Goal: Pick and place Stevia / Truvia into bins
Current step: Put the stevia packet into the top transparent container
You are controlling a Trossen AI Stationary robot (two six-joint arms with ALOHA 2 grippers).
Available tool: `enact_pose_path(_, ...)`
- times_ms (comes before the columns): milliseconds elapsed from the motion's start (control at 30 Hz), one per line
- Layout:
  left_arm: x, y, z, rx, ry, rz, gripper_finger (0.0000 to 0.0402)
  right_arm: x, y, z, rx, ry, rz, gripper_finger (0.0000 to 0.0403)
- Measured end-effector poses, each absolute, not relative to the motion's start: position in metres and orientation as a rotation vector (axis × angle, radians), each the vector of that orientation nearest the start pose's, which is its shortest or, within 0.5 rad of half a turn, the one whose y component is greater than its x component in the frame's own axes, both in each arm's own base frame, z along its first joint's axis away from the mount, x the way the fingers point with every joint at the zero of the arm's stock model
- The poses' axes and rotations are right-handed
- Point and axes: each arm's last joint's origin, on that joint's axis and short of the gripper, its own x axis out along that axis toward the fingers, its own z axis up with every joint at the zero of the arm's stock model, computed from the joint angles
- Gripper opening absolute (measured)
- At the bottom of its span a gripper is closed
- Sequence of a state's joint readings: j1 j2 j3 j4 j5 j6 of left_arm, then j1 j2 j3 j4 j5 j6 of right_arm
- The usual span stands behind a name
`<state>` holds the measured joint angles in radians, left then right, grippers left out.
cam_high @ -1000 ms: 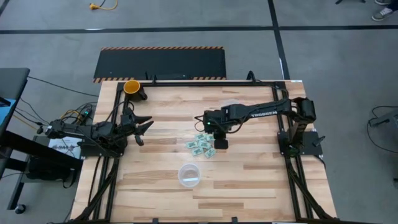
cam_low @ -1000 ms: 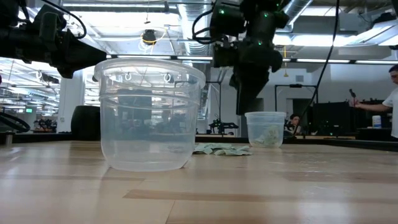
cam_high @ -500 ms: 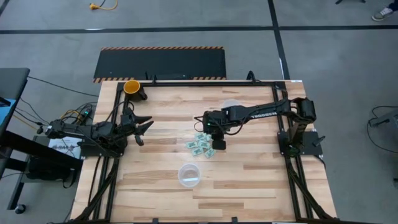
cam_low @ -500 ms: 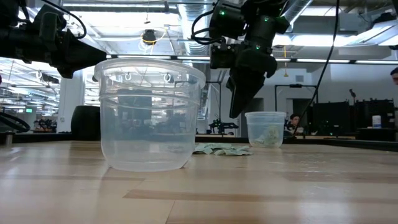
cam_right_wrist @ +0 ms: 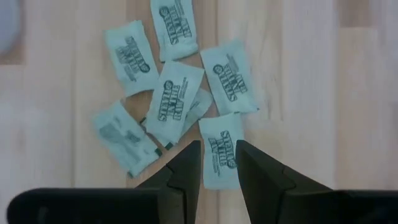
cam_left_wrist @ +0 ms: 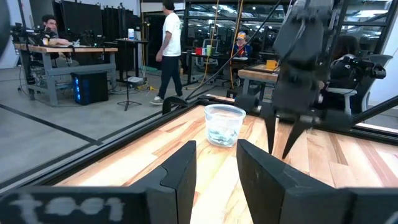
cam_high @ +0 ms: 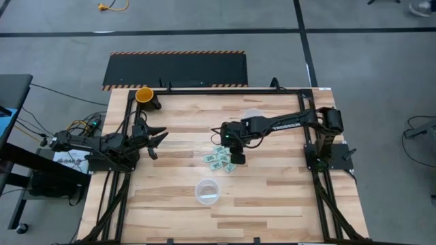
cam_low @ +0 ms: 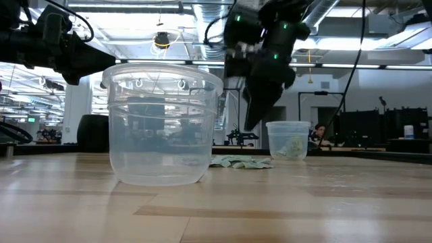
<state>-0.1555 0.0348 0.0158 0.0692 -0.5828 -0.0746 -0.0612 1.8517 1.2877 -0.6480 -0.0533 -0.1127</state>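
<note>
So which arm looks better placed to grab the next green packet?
The right one. Its gripper hangs open directly over the packets, pointing down at them. The left gripper waits at the table's left edge, well away from the pile.

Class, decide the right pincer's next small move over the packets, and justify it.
Probably straight down: the right pincer hangs open above the packets, its tips framing the nearest packet, which lies flat on the table.

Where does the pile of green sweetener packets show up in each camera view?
High view: packets at table centre, under the right tool.
Low view: flat heap between the two clear cups.
Left wrist view: not visible.
Right wrist view: spread across the frame.
Shared landmark: the right tool.
</note>
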Motion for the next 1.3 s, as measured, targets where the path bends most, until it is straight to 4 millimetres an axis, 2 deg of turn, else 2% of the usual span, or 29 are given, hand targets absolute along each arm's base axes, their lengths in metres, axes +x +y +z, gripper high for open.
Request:
enact_pose_path(233,0.095,0.001,0.173,-0.092,-0.063,0.426,0.0104,0.371,-0.013,0.136,-0.048,1.389,0.098,0.0095)
enact_pose_path(400,0.095,0.001,0.173,-0.092,-0.063,0.425,0.0104,0.376,-0.009,0.118,-0.052,1.424,0.112,0.0095)
enact_pose_path(667,0.095,0.001,0.173,-0.092,-0.063,0.425,0.0104,0.374,-0.012,0.121,-0.075,1.416,0.078,0.0089)
enact_pose_path(967,0.095,0.001,0.173,-0.092,-0.063,0.425,0.0104,0.371,-0.020,0.129,-0.073,1.413,0.028,0.0007)
enact_pose_path(1167,0.095,0.001,0.173,-0.092,-0.063,0.426,0.0104,0.368,-0.020,0.129,-0.037,1.448,-0.024,0.0005)
enact_pose_path(1300,0.095,0.001,0.173,-0.092,-0.063,0.425,0.0104,0.359,-0.021,0.138,-0.023,1.488,-0.049,0.0003)
